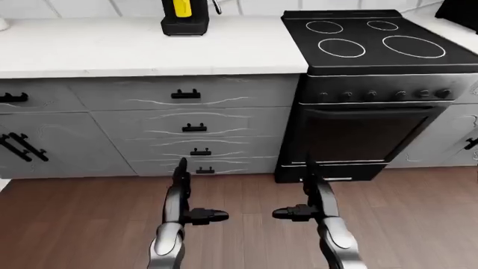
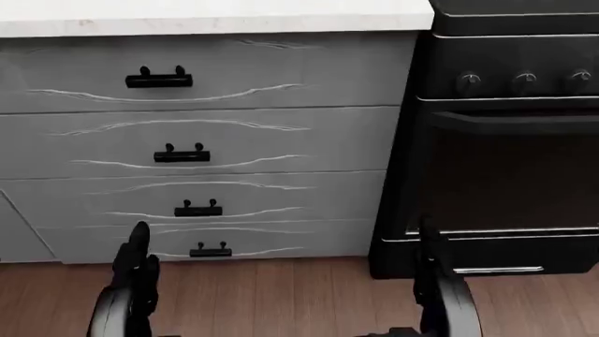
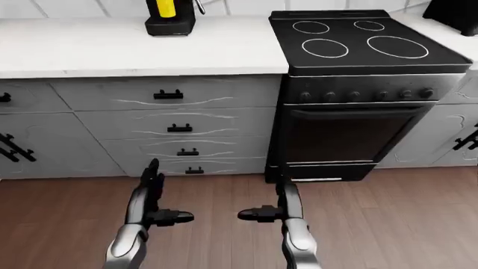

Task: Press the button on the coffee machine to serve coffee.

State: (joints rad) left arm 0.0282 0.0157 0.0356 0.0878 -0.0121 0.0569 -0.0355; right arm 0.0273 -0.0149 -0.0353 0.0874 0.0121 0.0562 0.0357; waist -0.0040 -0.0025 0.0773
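Both hands hang low over the wood floor point(image 1: 418, 224), nearest the camera in the eye views. On the left hand point(image 1: 183, 196) the fingers point(image 1: 181, 171) point up toward the drawers while the thumb sticks out sideways toward the other hand; they are spread and hold nothing. The right hand point(image 1: 314, 196) mirrors it, fingers point(image 1: 310, 171) up, thumb turned inward, also spread and empty. The two thumbs point at each other with a clear gap between them.

Beyond the left fingertips stands a stack of grey drawers point(image 1: 194, 117) with black handles; the lowest handle sits just right of those fingertips in the left-eye view. Beyond the right fingertips is a black oven point(image 1: 366, 134), its bottom edge just below them, with a row of knobs point(image 1: 381, 94) and a four-ring cooktop point(image 1: 366, 39) on top.

The coffee machine point(image 1: 184, 15), black with a yellow part, stands on the white counter point(image 1: 112, 47) far above the left fingers, at the top edge of the left-eye view, well apart from both hands. Only its base shows; its button cannot be made out.
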